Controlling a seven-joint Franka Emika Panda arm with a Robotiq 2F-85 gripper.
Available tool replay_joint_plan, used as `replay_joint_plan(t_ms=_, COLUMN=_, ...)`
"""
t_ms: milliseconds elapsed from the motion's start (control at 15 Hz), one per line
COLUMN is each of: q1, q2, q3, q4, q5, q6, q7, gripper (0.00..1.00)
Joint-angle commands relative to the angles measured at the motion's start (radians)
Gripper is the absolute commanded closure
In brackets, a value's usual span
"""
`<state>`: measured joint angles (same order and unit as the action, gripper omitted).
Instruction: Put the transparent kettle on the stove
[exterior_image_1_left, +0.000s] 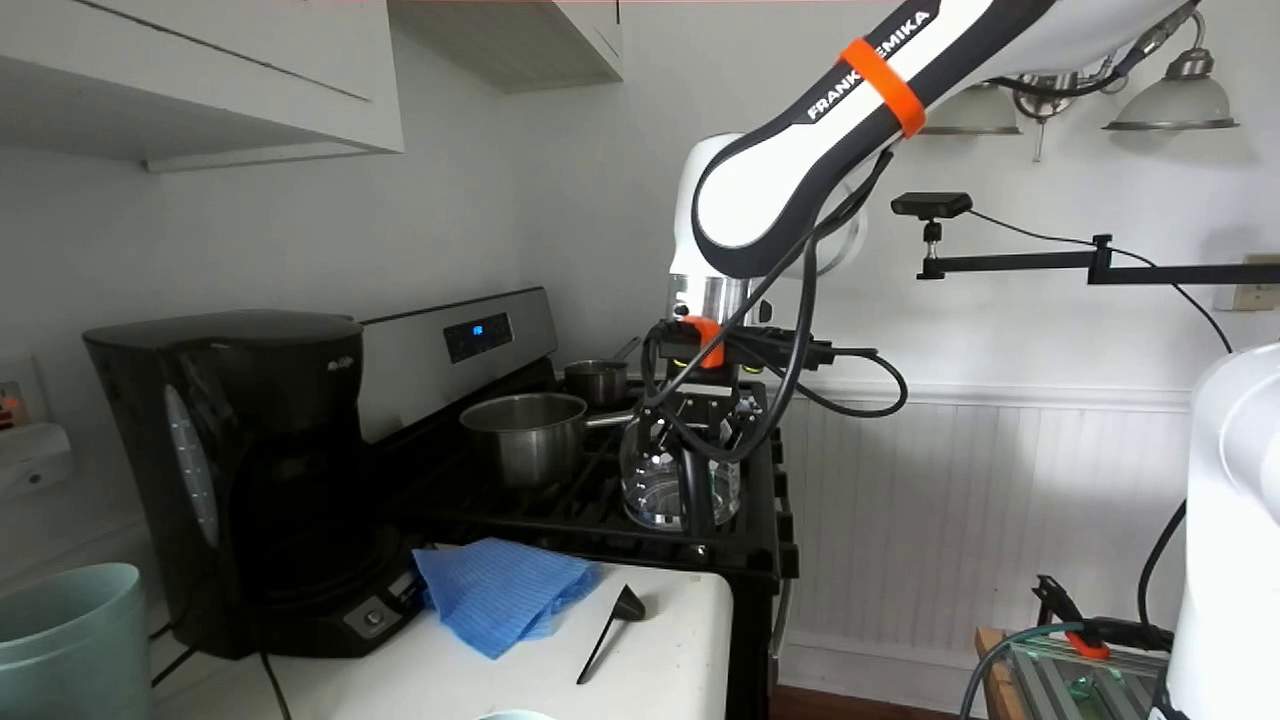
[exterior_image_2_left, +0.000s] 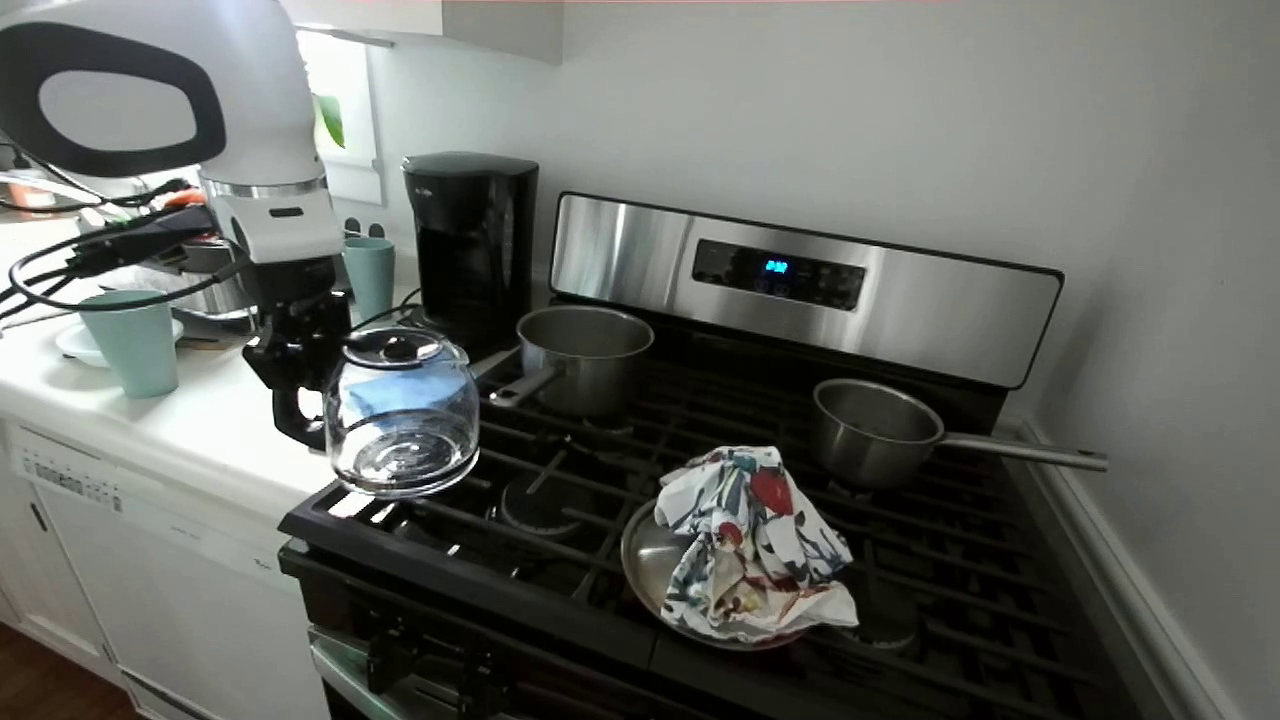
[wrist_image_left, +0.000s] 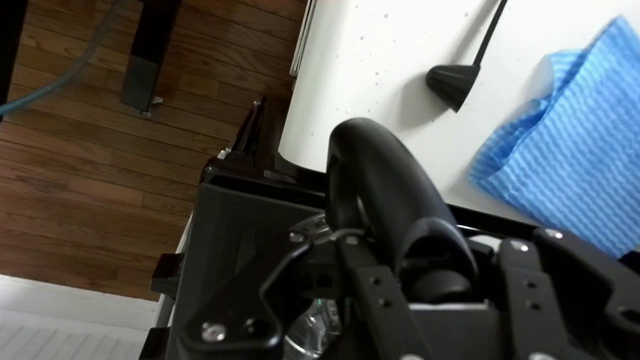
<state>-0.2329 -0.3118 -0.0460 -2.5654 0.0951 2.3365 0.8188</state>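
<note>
The gripper (wrist_image_left: 434, 245) lay nearest in the wrist view, narrowed on a black handle (wrist_image_left: 395, 182), by all appearances clasping it. The handle aimed at the worktop (exterior_image_1_left: 670, 660); the kettle (exterior_image_2_left: 405, 430) lay the opposite way, over the stove (exterior_image_2_left: 450, 562), just past the worktop's rounded front corner. Whether its base met the stove could not be told; setting it down likely meant moving inward from that edge.

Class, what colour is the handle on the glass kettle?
The glass kettle's handle is black, showing best in the wrist view.
</note>
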Motion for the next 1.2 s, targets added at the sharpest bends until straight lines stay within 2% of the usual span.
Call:
replay_joint_plan(t_ms=0, q1=-0.026, q2=-0.041, q3=-0.013, q4=-0.024, q5=-0.039, q6=0.040, q7=0.017, gripper=1.00)
replay_joint_plan(t_ms=1133, q1=-0.074, q2=0.028, q3=-0.075, q4=0.043, q5=-0.044, q6=0.114, q7=-0.030, gripper=1.00)
